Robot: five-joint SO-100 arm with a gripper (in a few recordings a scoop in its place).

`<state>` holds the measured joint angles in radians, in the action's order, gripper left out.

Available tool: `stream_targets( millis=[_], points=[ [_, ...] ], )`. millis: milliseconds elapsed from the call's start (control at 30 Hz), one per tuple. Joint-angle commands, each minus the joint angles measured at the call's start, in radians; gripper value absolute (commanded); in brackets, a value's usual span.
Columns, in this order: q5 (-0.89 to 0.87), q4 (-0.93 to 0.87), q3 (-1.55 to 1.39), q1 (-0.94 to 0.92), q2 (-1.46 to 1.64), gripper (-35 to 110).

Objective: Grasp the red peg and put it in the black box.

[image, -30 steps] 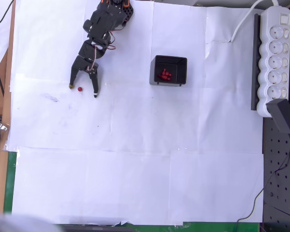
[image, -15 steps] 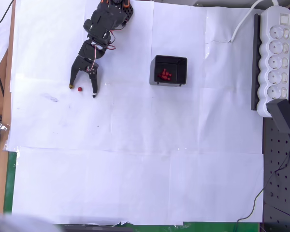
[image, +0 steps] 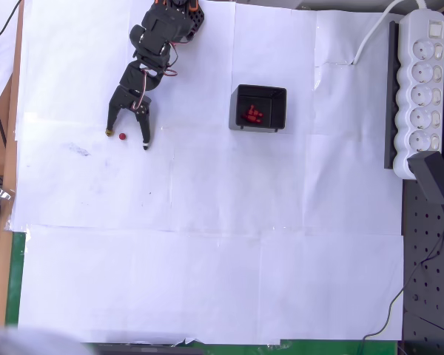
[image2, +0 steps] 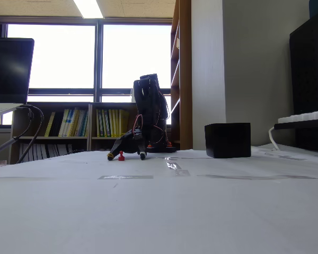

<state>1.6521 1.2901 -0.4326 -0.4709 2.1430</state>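
While I watched from overhead, white paper (image: 207,222) covered the table, a white power strip (image: 422,89) lying along its right edge. Left of it, the black box (image: 258,108) held several red pegs. My gripper (image: 126,140) stood spread wide, straddling the red peg (image: 122,136) on the paper.

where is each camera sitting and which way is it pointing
Overhead view: sits above the table looking straight down at the white paper; the black arm reaches in from the top edge, its end effector open around the red peg, with the black box to the right.
Fixed view: sits low at table height, looking across the table toward the windows; it shows the arm upright, end effector down at the table.
Both share the red peg, black box and end effector.
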Motion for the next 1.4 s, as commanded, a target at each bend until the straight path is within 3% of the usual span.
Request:
stream_targets(
  millis=[0,300,533,1367],
  points=[
    [0.012,-0.005,0.020,0.003,-0.017,37],
    [0.025,0.002,0.025,-0.003,-0.014,37],
    [0.028,0.003,0.032,-0.006,-0.012,23],
    [0.034,0.005,0.055,-0.015,-0.026,20]
  ],
)
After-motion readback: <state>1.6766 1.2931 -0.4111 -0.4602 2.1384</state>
